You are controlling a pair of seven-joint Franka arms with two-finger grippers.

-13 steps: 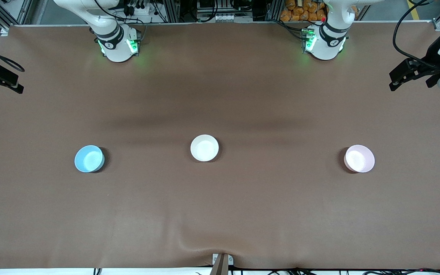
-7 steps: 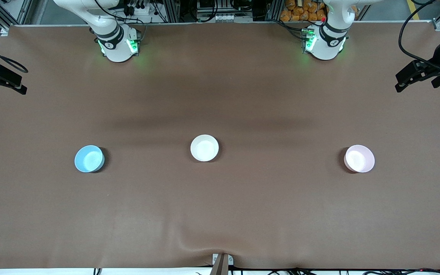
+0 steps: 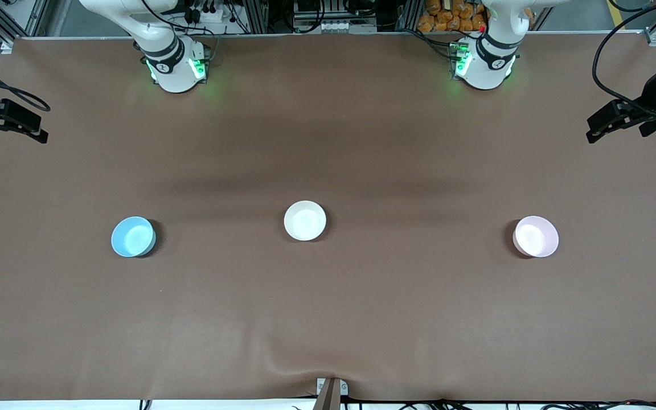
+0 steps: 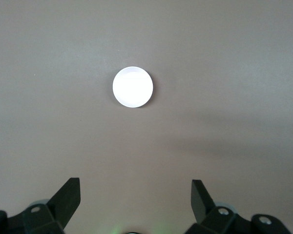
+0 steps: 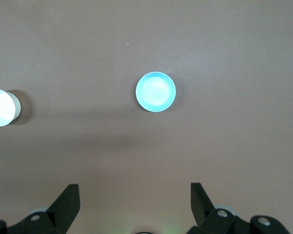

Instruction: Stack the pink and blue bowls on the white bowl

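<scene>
Three small bowls stand in a row on the brown table: the light blue bowl point(image 3: 133, 237) toward the right arm's end, the white bowl point(image 3: 305, 220) in the middle, and the pale pink bowl point(image 3: 536, 236) toward the left arm's end. My left gripper point(image 3: 593, 131) is open and empty, high over the table's edge at its own end. Its wrist view point(image 4: 136, 184) shows the pink bowl point(image 4: 132, 87), washed out to near white. My right gripper point(image 3: 35, 128) is open and empty, high over its end. Its wrist view point(image 5: 135, 187) shows the blue bowl point(image 5: 156, 91) and the white bowl point(image 5: 0, 107).
The brown table cover point(image 3: 328, 307) has a wrinkle at the edge nearest the front camera. A small metal bracket point(image 3: 331, 390) sits at that edge. The two arm bases point(image 3: 177, 65) stand along the edge farthest from the front camera.
Both grippers have shifted slightly over their ends of the table, the right one a little inward over the table. The three bowls have not moved.
</scene>
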